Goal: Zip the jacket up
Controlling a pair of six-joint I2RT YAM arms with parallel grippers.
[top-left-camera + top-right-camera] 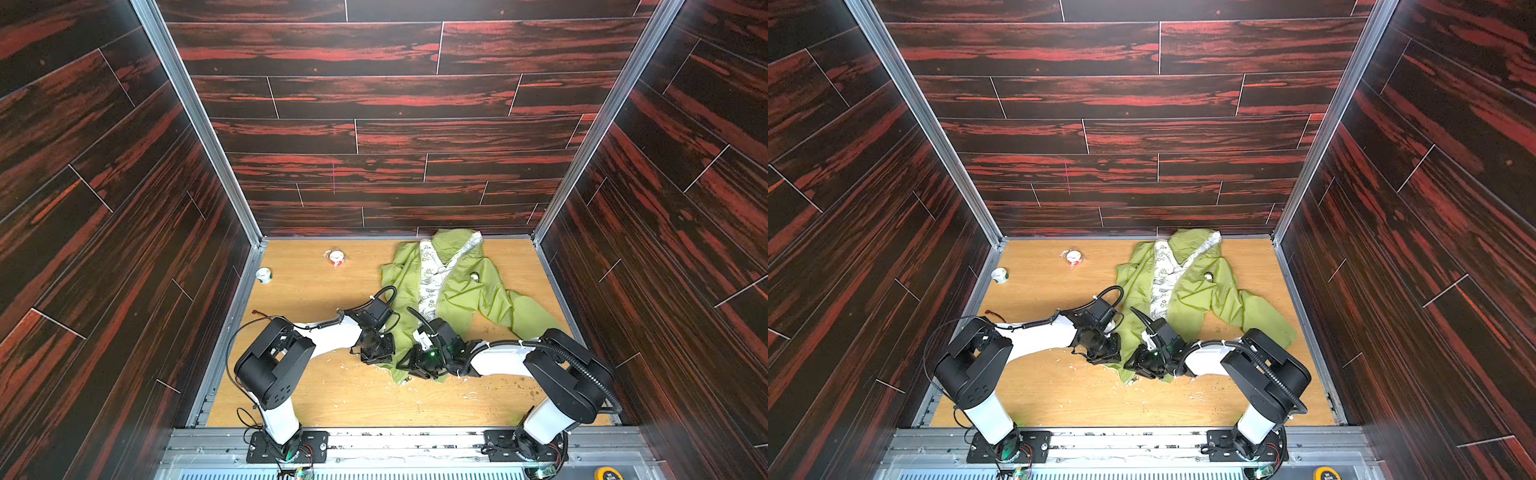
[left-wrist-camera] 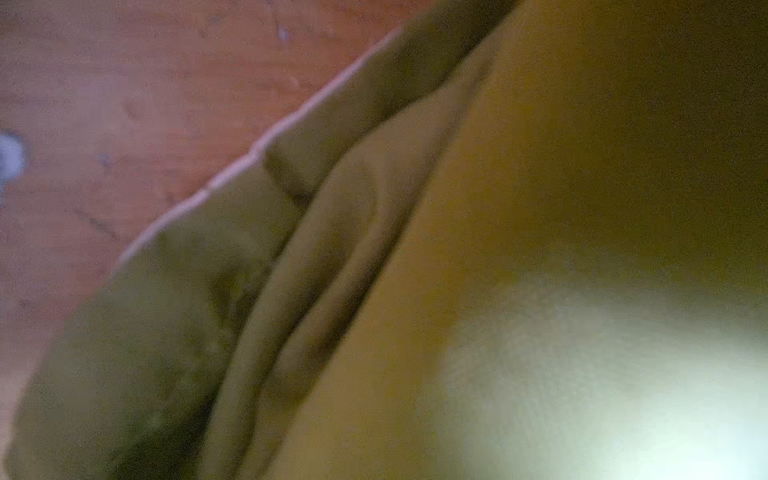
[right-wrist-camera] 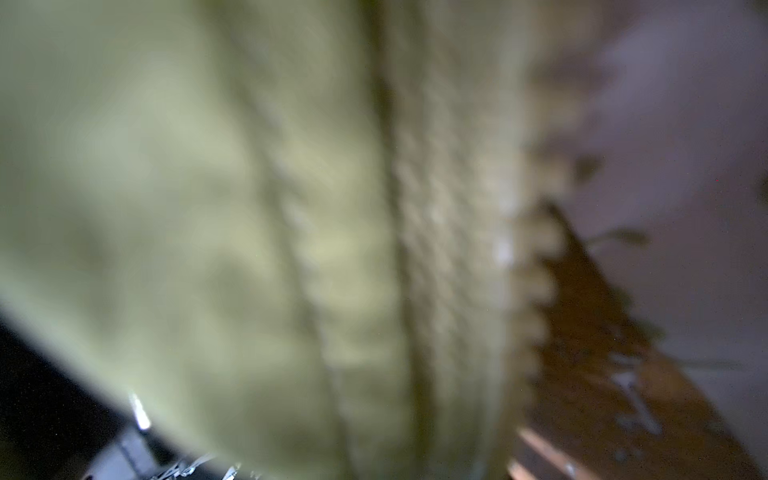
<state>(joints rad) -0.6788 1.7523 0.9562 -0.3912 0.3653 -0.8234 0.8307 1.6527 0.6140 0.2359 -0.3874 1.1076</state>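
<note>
Lime-green fabric first: the jacket point(image 1: 459, 291) lies on the tabletop point(image 1: 332, 399), right of centre, hood at the back wall, front open and pale lining showing. I'd call this the opening step, gathering the zipper's bottom ends at the near hem. Left jaws are pinched together on the left front edge; the right jaws are hidden by fabric, so I can't tell. Next I need both ends lined up. The left arm point(image 1: 332, 336) and right arm point(image 1: 503, 359) reach low, wrists converging there.

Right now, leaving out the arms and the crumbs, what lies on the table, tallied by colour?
Green jacket: 1
White-and-red round item: 1
White-and-green round item: 1
Red-brown thin item: 1
Total: 4
</note>
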